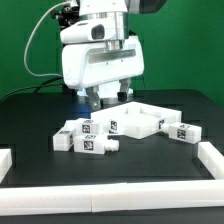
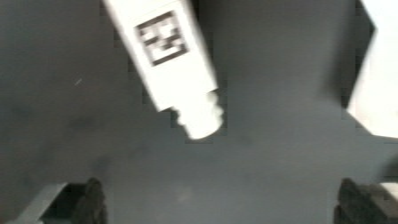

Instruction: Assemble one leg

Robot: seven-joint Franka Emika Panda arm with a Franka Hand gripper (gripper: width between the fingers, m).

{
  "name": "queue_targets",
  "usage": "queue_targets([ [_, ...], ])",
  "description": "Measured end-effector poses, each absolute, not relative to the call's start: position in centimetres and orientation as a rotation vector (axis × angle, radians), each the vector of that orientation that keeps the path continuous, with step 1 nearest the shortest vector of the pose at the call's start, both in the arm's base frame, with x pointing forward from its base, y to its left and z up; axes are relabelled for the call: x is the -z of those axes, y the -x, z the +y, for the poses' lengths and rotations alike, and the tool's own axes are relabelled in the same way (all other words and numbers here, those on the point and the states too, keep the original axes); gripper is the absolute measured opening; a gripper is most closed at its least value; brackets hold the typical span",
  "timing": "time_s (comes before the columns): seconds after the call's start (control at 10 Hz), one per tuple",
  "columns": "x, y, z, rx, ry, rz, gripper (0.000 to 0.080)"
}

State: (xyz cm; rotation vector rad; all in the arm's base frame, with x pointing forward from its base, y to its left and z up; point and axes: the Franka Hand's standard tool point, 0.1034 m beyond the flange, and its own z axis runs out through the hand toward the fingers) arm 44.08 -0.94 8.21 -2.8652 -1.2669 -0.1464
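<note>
Several white legs with black-and-white tags lie on the black table: a cluster (image 1: pixel 82 137) at the exterior view's left of the white rimmed panel (image 1: pixel 140 119), and one leg (image 1: pixel 184 130) at its right. My gripper (image 1: pixel 103 99) hangs well above the table behind the cluster, at the panel's left end. In the wrist view one leg (image 2: pixel 169 55) lies ahead of the gripper (image 2: pixel 221 203), its tag up and its stepped end (image 2: pixel 201 120) towards me. The fingertips (image 2: pixel 80 200) stand wide apart with nothing between them, short of the leg.
White bars (image 1: pixel 208 156) edge the work area at the front and both sides in the exterior view. A white edge (image 2: pixel 379 90), likely the panel, shows at the side of the wrist view. Cables hang behind the arm.
</note>
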Motion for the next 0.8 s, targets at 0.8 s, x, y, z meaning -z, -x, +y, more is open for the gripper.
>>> queue_targets([
  [0.8, -3.4, -39.1, 0.0, 0.216, 2.896, -1.26, 0.0649],
])
